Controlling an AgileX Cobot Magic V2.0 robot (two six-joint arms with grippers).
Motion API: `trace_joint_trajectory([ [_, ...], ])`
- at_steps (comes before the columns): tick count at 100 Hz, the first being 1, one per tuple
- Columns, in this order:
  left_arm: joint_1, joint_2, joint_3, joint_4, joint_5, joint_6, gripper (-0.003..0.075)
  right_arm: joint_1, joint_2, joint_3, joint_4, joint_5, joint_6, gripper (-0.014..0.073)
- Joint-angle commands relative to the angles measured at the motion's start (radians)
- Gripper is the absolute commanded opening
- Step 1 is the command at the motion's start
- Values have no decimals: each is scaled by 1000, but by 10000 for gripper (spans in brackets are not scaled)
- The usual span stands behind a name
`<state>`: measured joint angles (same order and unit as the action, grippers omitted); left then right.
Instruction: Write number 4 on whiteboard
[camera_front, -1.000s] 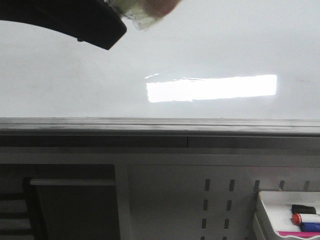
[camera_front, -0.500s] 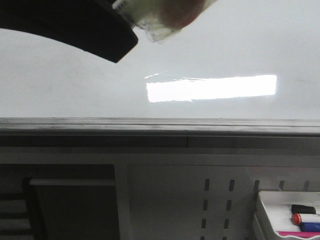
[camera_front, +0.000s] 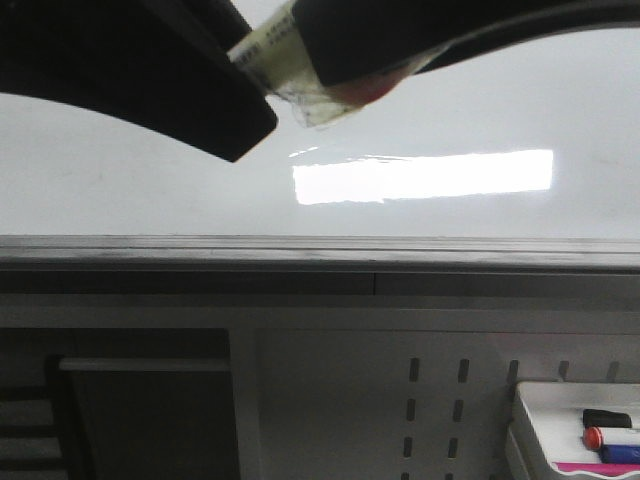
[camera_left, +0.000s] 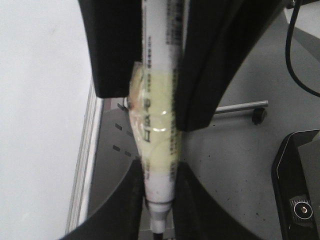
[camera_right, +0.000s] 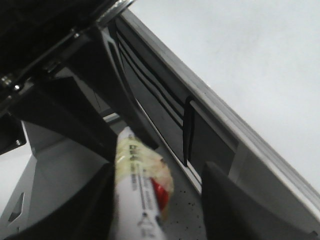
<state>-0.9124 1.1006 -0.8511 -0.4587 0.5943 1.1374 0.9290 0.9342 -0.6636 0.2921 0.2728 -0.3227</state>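
The whiteboard (camera_front: 150, 190) is a glossy white surface with a bright glare and a grey rail along its near edge. The number 4 is out of view. A white marker (camera_left: 157, 150) wrapped in yellowish tape runs between the fingers of my left gripper (camera_left: 159, 175), which is shut on it, black nib toward the palm. My right gripper (camera_right: 160, 172) is open around the same marker (camera_right: 137, 190): one finger touches the barrel, the other stands apart. In the front view the marker (camera_front: 290, 60) sits between two dark fingers (camera_front: 200, 100) at the top.
A white tray (camera_front: 540, 410) with capped markers (camera_front: 610, 437) stands at the lower right, below the board's rail (camera_front: 320, 255). A perforated grey panel (camera_front: 430, 400) lies under the rail. In the left wrist view, a black device (camera_left: 300, 190) and a caster (camera_left: 257, 116) sit on the floor.
The left gripper's finger and the taped marker have come lower and rightward in the front view. A second dark finger, the right gripper's, has entered from the upper right over the marker.
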Motion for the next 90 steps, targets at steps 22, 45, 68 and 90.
trace_joint_trajectory([
  [22, -10, -12, -26, -39, -32, 1, -20, 0, -6, -34, 5, -22, -10, -70],
  [45, -8, -12, -26, -56, -40, -17, 111, 0, 5, -32, 1, -17, -10, -71],
  [68, -1, -73, -26, -10, -100, -212, 495, -2, 7, 34, -18, -142, -10, -70],
  [90, 120, -296, 21, 10, -156, -424, 402, -60, 7, 48, -76, -188, -10, -60],
])
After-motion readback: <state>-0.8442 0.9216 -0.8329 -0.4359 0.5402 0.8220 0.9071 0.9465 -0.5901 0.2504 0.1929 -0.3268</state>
